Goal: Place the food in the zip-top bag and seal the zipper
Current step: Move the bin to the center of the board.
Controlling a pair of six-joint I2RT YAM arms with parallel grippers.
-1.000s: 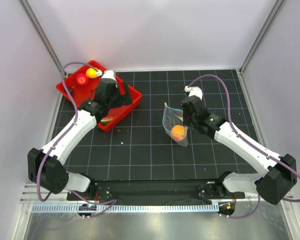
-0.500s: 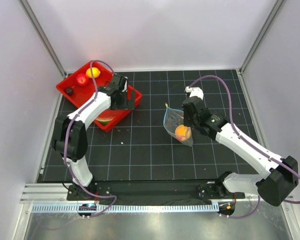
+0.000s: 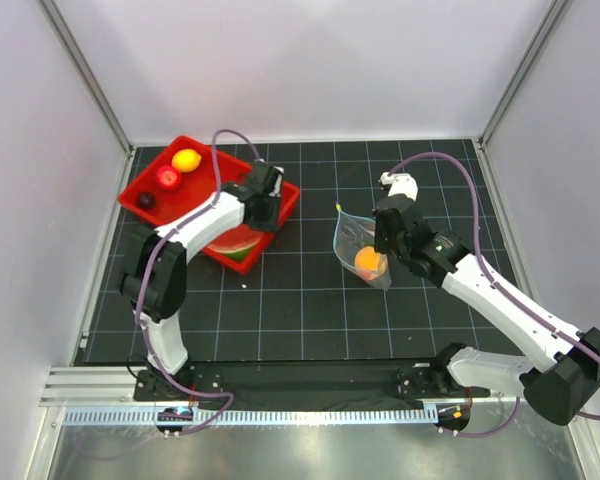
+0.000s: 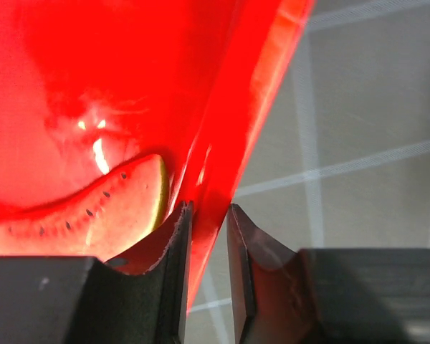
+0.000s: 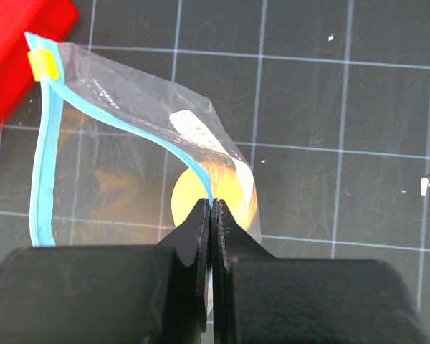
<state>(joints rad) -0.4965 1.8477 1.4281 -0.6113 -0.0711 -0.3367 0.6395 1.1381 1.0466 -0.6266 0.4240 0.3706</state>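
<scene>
The zip-top bag [image 3: 352, 238] hangs from my right gripper [image 3: 384, 240], which is shut on its teal zipper [image 5: 40, 165] edge. The bag's mouth gapes open, and the orange ball [image 5: 235, 192] lies inside it. In the right wrist view the right gripper [image 5: 212, 205] pinches the strip just above the ball. My left gripper [image 4: 209, 209] straddles the right wall of the red tray [image 4: 233, 122] and is closed on it. The watermelon wedge [image 4: 79, 215] lies just inside that wall. Lemon [image 3: 186, 160], apple [image 3: 167, 178] and dark fruit [image 3: 146, 200] sit at the tray's far left.
The red tray [image 3: 286, 203] stands at the back left of the black gridded mat [image 3: 300, 310]. Pale enclosure walls rise on three sides. A yellow slider [image 5: 43, 65] sits at the zipper's end.
My left gripper went from wide open to closed on the tray's right wall, and the tray shifted right. The right gripper and bag drifted slightly right.
</scene>
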